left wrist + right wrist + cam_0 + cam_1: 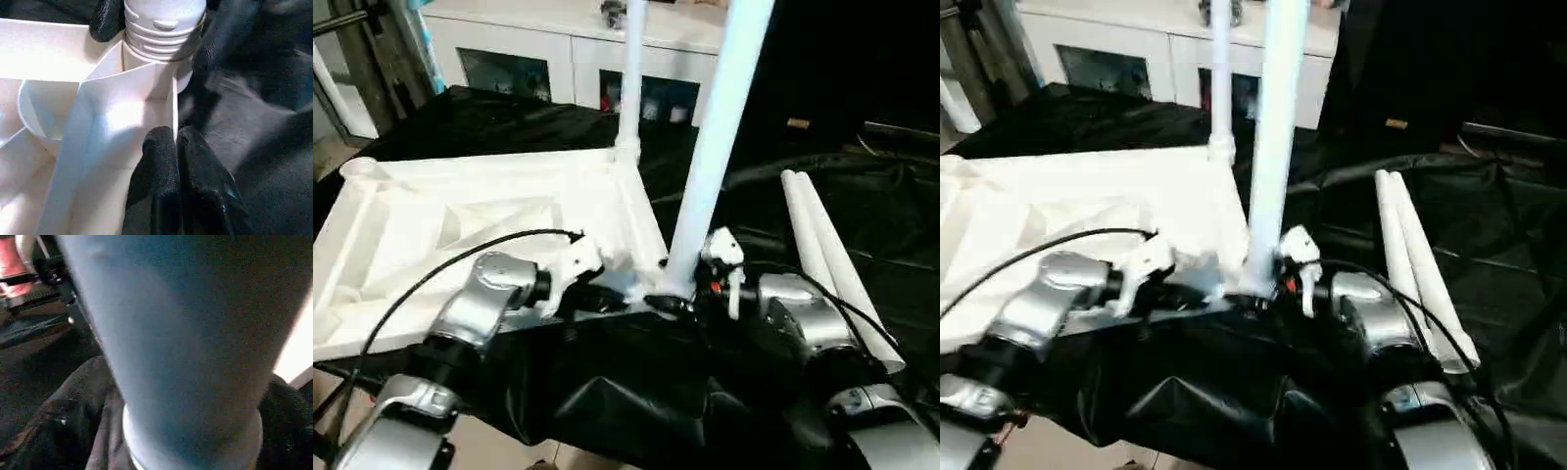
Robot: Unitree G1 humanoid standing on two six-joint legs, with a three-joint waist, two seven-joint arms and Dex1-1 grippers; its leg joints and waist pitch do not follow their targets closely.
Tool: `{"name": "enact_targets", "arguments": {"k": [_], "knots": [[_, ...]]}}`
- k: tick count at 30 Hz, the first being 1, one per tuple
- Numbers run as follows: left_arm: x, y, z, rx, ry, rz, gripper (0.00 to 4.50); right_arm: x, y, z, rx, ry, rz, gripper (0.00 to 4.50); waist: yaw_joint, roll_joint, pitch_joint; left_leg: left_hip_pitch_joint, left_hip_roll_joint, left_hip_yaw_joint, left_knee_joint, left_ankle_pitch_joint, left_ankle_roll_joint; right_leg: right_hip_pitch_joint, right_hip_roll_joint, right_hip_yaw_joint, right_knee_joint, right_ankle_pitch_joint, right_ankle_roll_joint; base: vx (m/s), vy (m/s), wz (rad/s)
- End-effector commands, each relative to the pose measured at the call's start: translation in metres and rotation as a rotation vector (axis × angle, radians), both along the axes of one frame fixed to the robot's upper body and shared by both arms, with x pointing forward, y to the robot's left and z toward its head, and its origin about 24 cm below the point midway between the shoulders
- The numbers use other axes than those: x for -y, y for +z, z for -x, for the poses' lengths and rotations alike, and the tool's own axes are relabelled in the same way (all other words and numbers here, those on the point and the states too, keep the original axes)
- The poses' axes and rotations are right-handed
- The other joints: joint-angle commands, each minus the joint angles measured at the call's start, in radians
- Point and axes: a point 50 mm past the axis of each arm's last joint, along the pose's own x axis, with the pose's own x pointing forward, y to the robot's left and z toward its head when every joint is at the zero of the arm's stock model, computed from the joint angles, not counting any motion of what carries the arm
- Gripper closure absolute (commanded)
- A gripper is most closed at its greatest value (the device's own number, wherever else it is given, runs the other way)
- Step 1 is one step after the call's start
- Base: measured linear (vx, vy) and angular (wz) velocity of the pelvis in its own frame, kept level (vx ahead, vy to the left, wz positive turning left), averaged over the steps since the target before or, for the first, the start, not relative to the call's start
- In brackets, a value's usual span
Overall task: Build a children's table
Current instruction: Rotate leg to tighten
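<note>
Head views: the white table top (460, 225) lies ribbed underside up on black sheeting (607, 411), one leg (629, 78) standing in its far corner socket, a second leg (715, 147) upright at the near corner, two spare legs (832, 264) lying to the right. Left wrist view: the left gripper (176, 147) pinches the top's rim, fingers pressed together, beside the ridged leg end. Right wrist view: the right gripper (680, 299) sits at the leg's base; its finger state cannot be told, tips being hidden.
</note>
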Motion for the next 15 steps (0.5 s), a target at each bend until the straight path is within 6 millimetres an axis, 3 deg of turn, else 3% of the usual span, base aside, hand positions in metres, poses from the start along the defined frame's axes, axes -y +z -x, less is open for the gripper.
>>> {"name": "enact_targets", "arguments": {"k": [1,8,12,14,15], "knots": [[0.008,0.002,0.006,-0.024,-0.078,0.029,4.5,-0.007,-0.001,0.005,-0.024,0.06,0.002,0.85,0.003,-0.002,-0.054,0.0,0.025,0.005,-0.057,-0.143,0.068,0.054,-0.069,0.037,-0.061,-0.095,-0.24,0.0,0.0,0.0],[0.009,0.002,0.006,-0.027,-0.075,0.054,4.5,-0.012,-0.003,0.008,-0.049,0.075,-0.017,1.42,0.004,-0.003,-0.055,0.001,0.025,0.006,-0.056,-0.127,0.067,0.054,-0.07,0.037,-0.057,-0.065,-0.248,0.0,0.0,0.0],[0.018,0.001,-0.005,0.027,0.065,0.057,4.5,-0.018,-0.009,-0.002,-0.026,-0.117,-0.031,1.66,-0.002,-0.002,-0.053,0.003,0.024,0.004,-0.059,-0.144,0.048,0.049,-0.074,0.04,-0.063,-0.101,-0.243,0.0,0.0,0.0],[0.021,0.001,-0.011,0.057,0.126,0.052,4.5,-0.02,-0.013,-0.008,-0.029,-0.216,-0.018,1.7,-0.004,-0.005,-0.052,0.004,0.019,0.002,-0.061,-0.165,0.034,0.052,-0.074,0.04,-0.07,-0.166,-0.224,0.0,0.0,0.0],[0.026,0.002,-0.016,0.084,0.167,0.056,4.5,-0.023,-0.018,-0.013,-0.04,-0.321,0.013,1.71,-0.007,-0.004,-0.049,0.006,0.02,0.002,-0.063,-0.172,0.026,0.047,-0.073,0.042,-0.073,-0.192,-0.216,0.0,0.0,0.0]]}}
